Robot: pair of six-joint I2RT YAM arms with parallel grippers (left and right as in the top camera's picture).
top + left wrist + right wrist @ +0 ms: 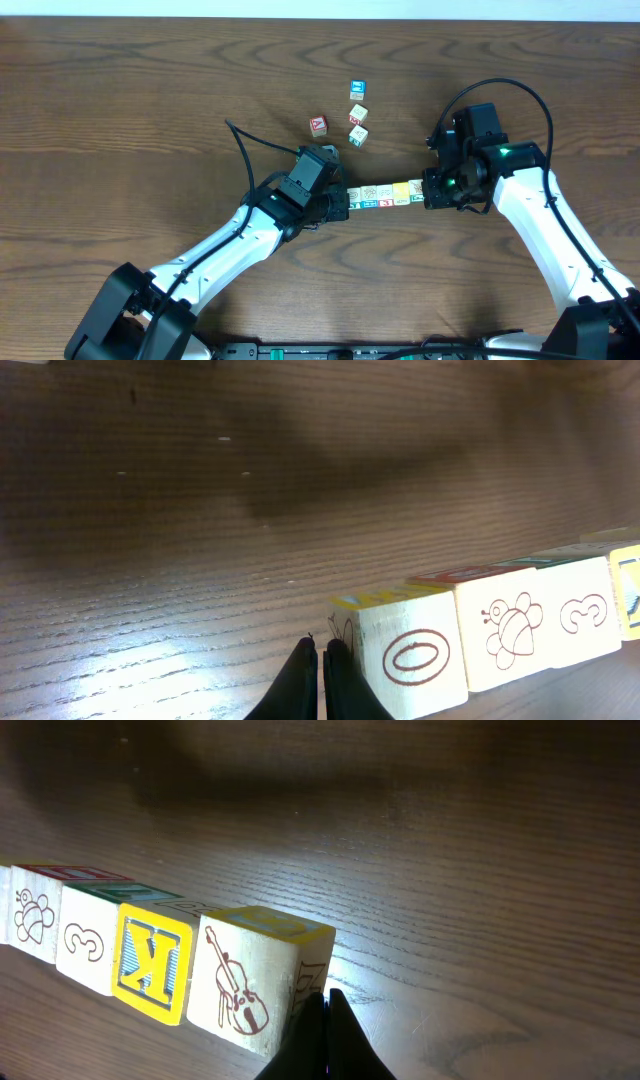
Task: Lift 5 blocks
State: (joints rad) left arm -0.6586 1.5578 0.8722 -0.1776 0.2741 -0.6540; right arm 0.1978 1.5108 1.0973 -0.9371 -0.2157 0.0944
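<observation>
Tabletop [120,90] of dark wood grain fills every view. Two white-and-black arms reach across it from the near edge, the left arm [230,240] from the near left and the right arm [545,230] from the near right.

Between their tips, just right of the middle, are the blocks [385,193]: five in a tight row running left to right, each touching the next. From the left end they are the O block [415,655], bee block [510,625], 3 block [585,615], yellow K block [153,960] and violin block [240,985].

The left gripper [320,660] is clenched with nothing between its fingers, its tips against the O block's outer face. The right gripper [325,1010] is clenched likewise against the violin block's end (whether the row rests on the wood or hangs clear of it I cannot tell).

Farther back, well apart from the row, sit four loose cubes: a red-faced cube [318,125], a blue-faced cube [356,90], a pale cube [358,114] and a green-marked cube [357,135].
</observation>
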